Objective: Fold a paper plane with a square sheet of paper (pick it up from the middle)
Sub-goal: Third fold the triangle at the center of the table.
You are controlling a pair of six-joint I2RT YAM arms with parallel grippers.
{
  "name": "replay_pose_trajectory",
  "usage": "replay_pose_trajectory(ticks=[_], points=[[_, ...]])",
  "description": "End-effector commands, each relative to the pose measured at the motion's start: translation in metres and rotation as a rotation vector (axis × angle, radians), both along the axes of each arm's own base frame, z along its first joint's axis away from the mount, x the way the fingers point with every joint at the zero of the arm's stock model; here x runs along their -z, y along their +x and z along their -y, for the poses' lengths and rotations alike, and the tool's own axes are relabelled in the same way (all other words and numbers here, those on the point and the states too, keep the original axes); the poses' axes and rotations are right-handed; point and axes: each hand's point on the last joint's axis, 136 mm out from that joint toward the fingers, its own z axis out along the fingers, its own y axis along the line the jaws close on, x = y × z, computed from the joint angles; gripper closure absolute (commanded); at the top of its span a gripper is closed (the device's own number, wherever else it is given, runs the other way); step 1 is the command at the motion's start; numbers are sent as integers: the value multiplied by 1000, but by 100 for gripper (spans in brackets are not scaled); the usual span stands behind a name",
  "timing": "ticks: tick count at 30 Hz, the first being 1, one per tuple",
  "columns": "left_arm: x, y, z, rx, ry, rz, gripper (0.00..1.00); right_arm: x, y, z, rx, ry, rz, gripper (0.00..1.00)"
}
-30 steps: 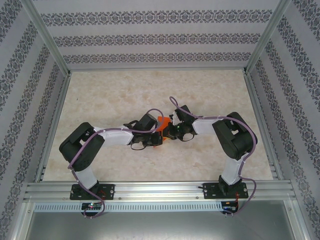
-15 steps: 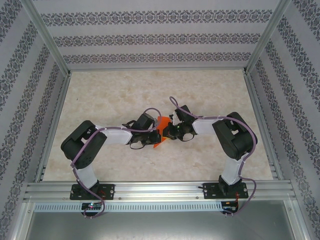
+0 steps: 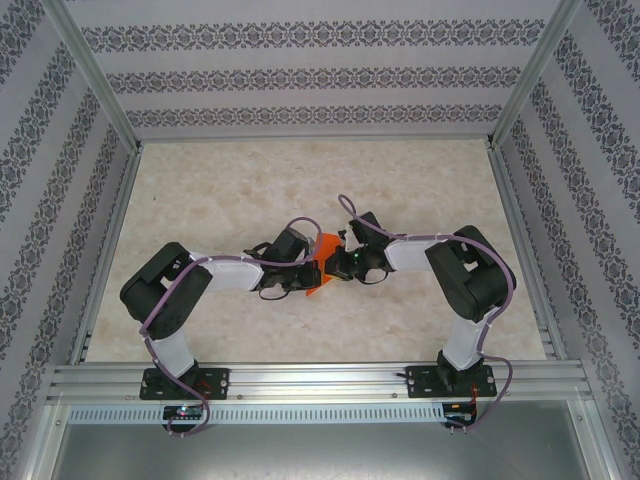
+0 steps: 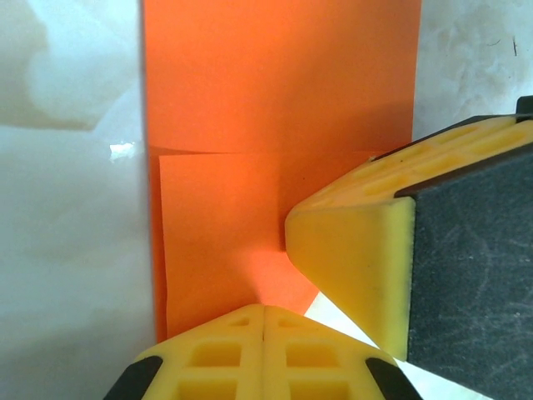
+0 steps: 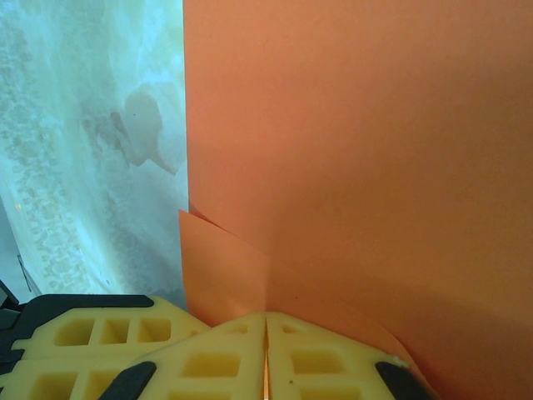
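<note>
Evidently a fold is in progress: the left end effector [image 4: 264,315] and the right end effector [image 5: 266,318] are each clamping shut on the partly folded orange paper [image 3: 322,260], holding it between them over the middle of the surface [image 3: 250,190]. From above, its long axis is running roughly near-to-far, a pointed corner aiming toward the near edge. Next, one end effector is probably needing to release and regrip for another crease.

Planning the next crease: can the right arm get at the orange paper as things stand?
Likely yes: the right end effector is shut on the orange paper, and the left end effector, pinching it close beside, does not block it.
</note>
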Motion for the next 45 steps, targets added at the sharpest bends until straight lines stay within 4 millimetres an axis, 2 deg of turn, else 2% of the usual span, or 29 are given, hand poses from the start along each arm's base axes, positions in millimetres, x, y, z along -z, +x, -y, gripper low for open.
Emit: replay_pose_trajectory(ticks=[1, 10, 22, 26, 29, 33, 37, 41, 45], points=[[63, -41, -57, -13, 269, -167, 100, 24, -5, 20, 48, -74, -28, 90], [72, -48, -64, -12, 291, -183, 100, 23, 13, 39, 99, -35, -9, 88], [76, -51, -66, -9, 297, -190, 100, 19, 52, 79, 189, -73, 25, 86], [73, -49, -62, -5, 286, -188, 100, -8, 55, 72, 168, -18, 70, 87], [71, -47, -61, -5, 282, -185, 100, -32, 48, 63, 146, -6, 121, 87], [69, -46, -58, -1, 275, -186, 100, -43, 32, 47, 114, 9, 139, 88], [67, -45, -57, 2, 271, -182, 100, -23, 21, 30, 85, -9, 93, 89], [65, -45, -56, 8, 268, -183, 100, -9, 21, 17, 65, 11, 58, 89], [58, -43, -52, 20, 251, -172, 100, 14, 15, 20, 38, -84, 8, 92]])
